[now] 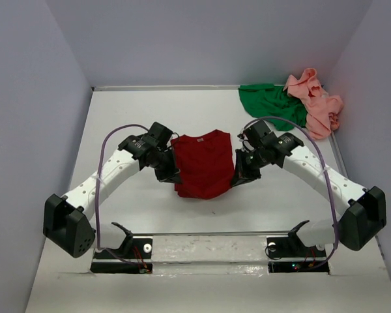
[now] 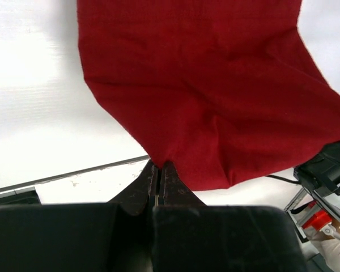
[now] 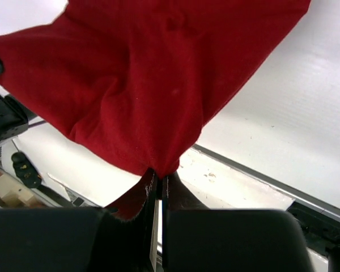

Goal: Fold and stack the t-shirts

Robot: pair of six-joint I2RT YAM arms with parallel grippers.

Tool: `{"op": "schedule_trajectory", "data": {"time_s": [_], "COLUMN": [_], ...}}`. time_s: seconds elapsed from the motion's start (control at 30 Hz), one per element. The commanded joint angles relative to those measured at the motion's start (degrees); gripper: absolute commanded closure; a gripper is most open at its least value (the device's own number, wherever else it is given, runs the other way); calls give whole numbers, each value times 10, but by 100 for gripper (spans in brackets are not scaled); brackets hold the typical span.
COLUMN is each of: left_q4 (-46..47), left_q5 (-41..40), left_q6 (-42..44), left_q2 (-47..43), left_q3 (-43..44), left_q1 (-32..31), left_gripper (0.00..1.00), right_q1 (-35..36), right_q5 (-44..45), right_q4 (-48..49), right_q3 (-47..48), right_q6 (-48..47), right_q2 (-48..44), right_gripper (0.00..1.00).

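Note:
The dark red t-shirt [image 1: 202,164] is at the table's middle, stretched between both grippers, its near edge lifted. My left gripper [image 1: 173,177] is shut on its left near corner; in the left wrist view the jaws [image 2: 158,165] pinch the red cloth [image 2: 215,96]. On the other side my right gripper [image 1: 236,179] is shut on the right near corner, the red fabric [image 3: 153,79] bunching into its closed tips [image 3: 159,173]. The bright green t-shirt [image 1: 271,104] lies crumpled at the far right. The salmon pink t-shirt [image 1: 316,103] is heaped beside it against the right wall.
White walls enclose the table [image 1: 130,117] on the left, back and right. The arm bases and a metal mounting rail [image 1: 215,248] run along the near edge. Purple cables loop over both arms.

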Motion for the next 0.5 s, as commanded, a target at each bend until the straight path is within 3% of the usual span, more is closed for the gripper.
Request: {"op": "schedule_trajectory", "data": {"time_s": [0.0,0.47], "left_q4": [-26,-13], "left_q5": [-18,-30], "left_q6": [8,42], "left_q2": [4,52], "left_q3": [29,79], "left_q1": [8,100], "left_gripper": [100,100], "right_q1": [2,-14], "right_q5": [25,46], "right_q4": [-24,-30], "right_q3": [47,130], "right_q6": [-19,-69], "right_q2": [9,93], "right_gripper": [100,100]}}
